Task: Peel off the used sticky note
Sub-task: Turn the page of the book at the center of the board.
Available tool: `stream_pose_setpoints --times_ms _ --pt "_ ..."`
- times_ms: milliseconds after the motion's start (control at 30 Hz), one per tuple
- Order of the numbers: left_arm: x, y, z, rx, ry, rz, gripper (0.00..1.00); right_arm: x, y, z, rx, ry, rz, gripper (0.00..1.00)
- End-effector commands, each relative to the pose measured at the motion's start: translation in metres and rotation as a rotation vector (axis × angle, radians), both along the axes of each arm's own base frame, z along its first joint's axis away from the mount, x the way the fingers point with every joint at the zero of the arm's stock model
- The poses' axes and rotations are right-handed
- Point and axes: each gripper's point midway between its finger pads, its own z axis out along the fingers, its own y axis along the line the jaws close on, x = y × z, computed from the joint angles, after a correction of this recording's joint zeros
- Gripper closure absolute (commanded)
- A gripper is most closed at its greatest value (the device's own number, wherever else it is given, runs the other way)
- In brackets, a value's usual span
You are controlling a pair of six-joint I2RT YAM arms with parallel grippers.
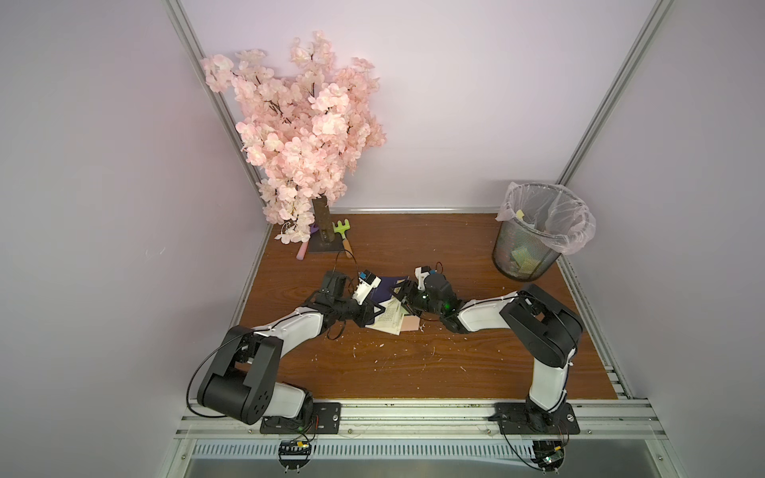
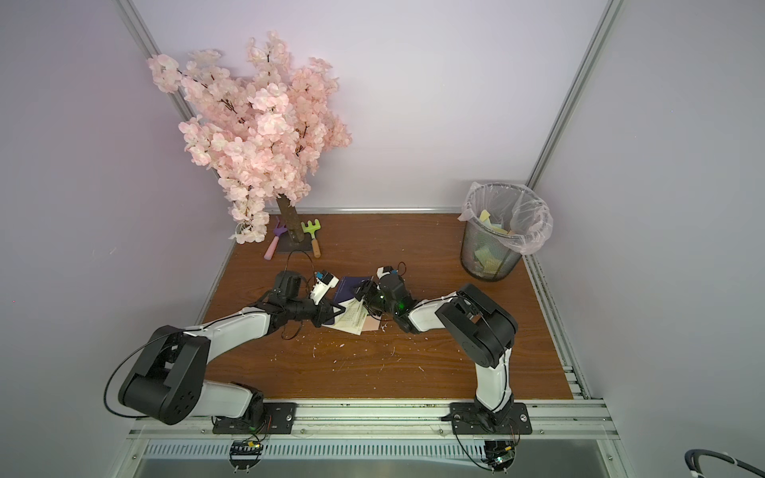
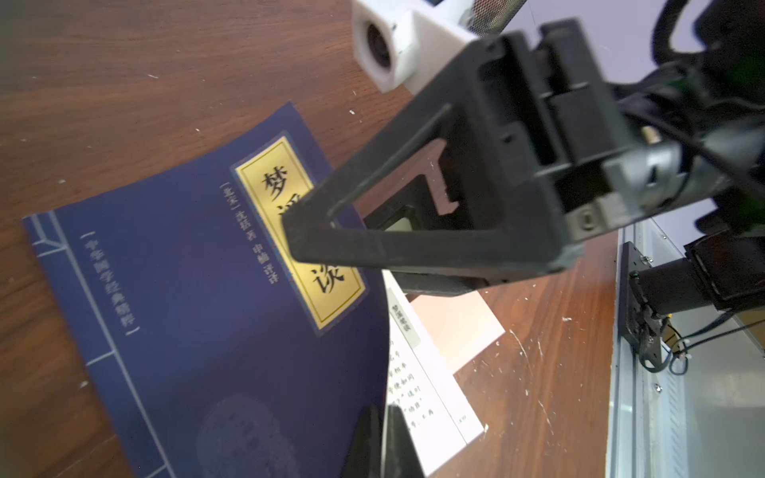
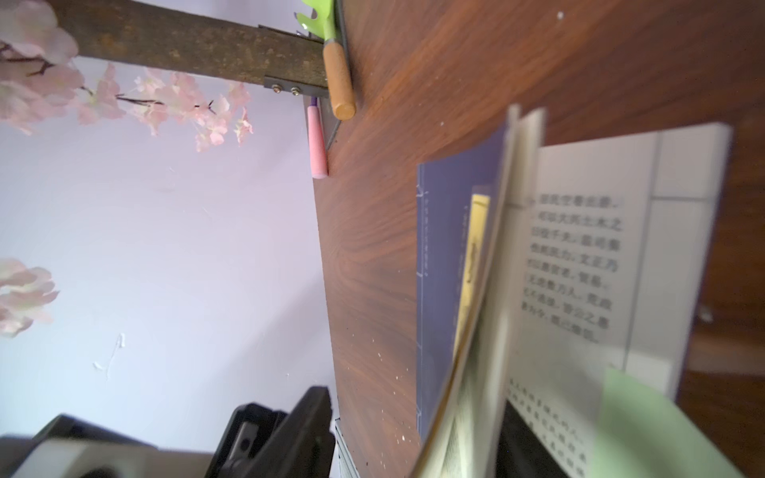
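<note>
The green sticky note (image 4: pixel 662 426) is seen at lower right of the right wrist view, nearer the right gripper (image 1: pixel 398 294), whose jaws are parted; the left gripper (image 3: pixel 381 438) is nearly shut.

Site: you operate in robot lab test cell, dressed with props.

Grounds:
- Plain lilac panel walls (image 1: pixel 455 103), set in aluminium profile posts (image 1: pixel 610 95), box in your work area on three sides.
- Wood-grain tabletop (image 1: pixel 414 364) ends at slotted aluminium rail (image 1: pixel 414 409).
- Left arm (image 1: pixel 289 327) and right arm (image 1: pixel 484 316) bolted to rail on black base plates (image 1: pixel 327 416).
- Bare circuit board (image 1: pixel 294 448) and loose wiring hang below rail.
- Staging only: artificial blossom tree (image 1: pixel 306 136), toy rake (image 1: pixel 343 234), lined mesh bin (image 1: pixel 521 256).
</note>
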Motion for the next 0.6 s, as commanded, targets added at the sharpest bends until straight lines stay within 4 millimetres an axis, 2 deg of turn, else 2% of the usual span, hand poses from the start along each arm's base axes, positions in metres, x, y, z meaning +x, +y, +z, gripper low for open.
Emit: stream_pose_setpoints --times_ms 0,100,200,333,433,567 --pt "-0.006 -0.01 0.007 0.007 -0.018 -0.064 0.76 0.005 0.006 0.005 0.035 0.0 0.004 0.49" --pt "-0.007 -0.012 0.013 0.015 -0.04 -0.099 0.47 0.003 0.004 0.0 0.041 0.011 -0.002 0.66" --pt "-0.005 -0.01 0.023 0.056 -0.087 -0.125 0.3 0.002 0.001 -0.002 0.038 0.011 -0.008 0.78" --pt "0.0 -0.004 0.041 0.111 -0.168 -0.126 0.0 0.001 0.001 0.0 0.045 0.008 -0.008 0.91" --pt "-0.001 0.0 0.047 0.151 -0.222 -0.115 0.01 0.002 0.001 0.005 0.055 0.002 -0.011 0.97" --pt "-0.009 0.004 0.032 0.272 -0.284 -0.109 0.01 0.004 -0.002 0.018 0.056 -0.017 -0.027 1.0"
